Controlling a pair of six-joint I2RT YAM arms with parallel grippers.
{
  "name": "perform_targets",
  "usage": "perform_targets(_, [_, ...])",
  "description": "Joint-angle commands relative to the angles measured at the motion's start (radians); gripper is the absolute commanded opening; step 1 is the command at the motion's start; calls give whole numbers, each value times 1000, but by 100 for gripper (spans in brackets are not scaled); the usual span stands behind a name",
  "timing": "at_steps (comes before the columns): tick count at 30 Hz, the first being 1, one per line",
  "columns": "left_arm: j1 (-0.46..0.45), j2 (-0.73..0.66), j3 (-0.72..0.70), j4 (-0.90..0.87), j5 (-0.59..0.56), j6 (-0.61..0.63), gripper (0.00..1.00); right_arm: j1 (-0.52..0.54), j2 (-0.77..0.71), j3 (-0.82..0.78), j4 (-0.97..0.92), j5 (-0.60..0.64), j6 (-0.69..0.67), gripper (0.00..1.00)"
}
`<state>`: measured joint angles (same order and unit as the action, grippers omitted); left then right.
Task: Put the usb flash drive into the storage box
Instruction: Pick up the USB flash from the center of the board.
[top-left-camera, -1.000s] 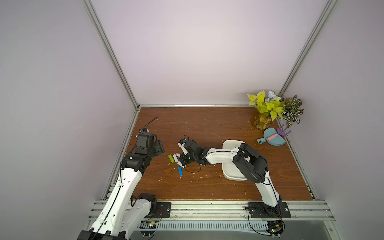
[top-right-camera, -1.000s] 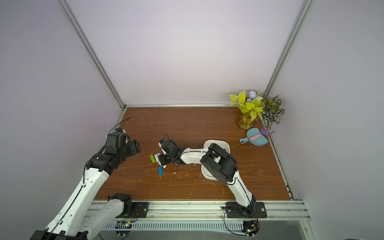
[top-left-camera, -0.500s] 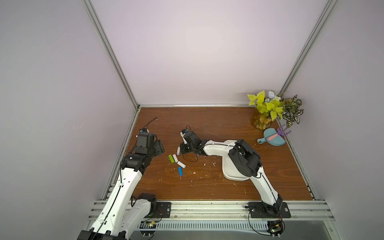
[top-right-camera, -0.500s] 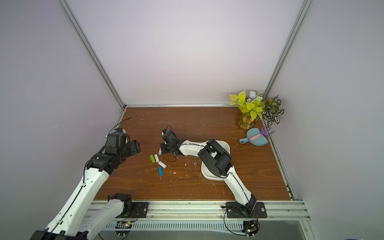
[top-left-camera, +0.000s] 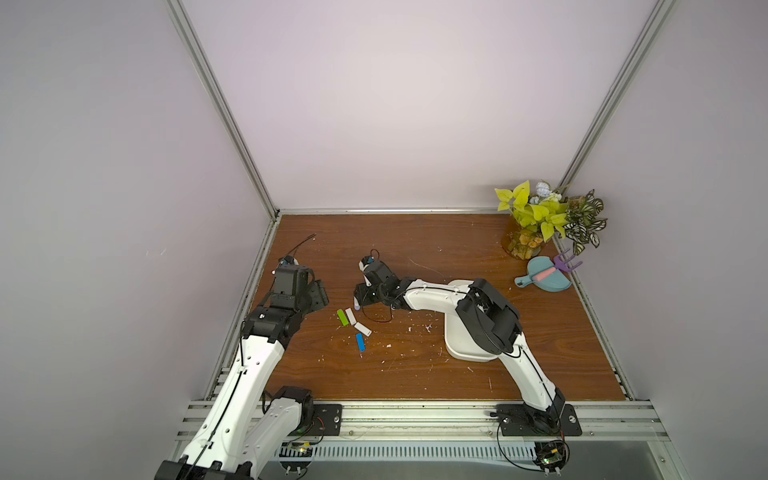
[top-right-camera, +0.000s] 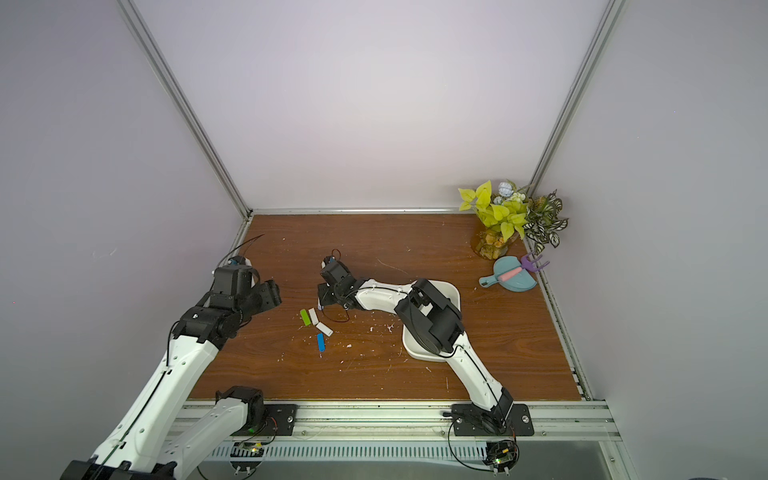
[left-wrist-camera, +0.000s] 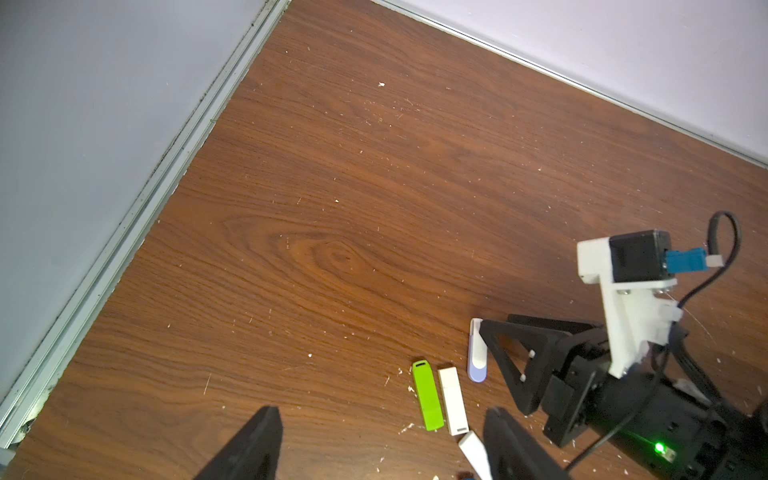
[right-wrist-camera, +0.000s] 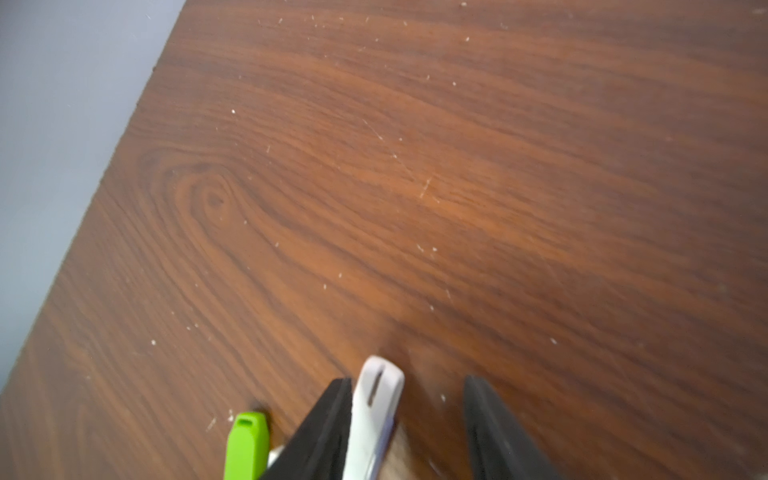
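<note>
The right gripper is standing part-way open, its jaws straddling the white-and-lavender usb flash drive. The drive is touching one finger while a clear gap is separating it from the opposite one, so nothing is being pinched. The left gripper is hanging wide open, holding nothing. The drive is lying left of the table's centre, near the green drive. Its long axis is running back-to-front, with the slotted white end toward the back edge and the lavender end toward the front edge. The storage box is sitting well apart, toward the right edge.
</note>
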<state>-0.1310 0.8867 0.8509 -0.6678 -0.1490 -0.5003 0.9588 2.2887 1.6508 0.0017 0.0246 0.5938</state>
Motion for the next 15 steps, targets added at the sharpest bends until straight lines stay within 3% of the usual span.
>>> perform_targets(1, [10, -12, -11, 8, -21, 1, 76, 26, -70, 21, -45, 53, 17, 54])
perform_targets(15, [-2, -16, -11, 7, -21, 0, 76, 111, 91, 290, -368, 214, -5, 48])
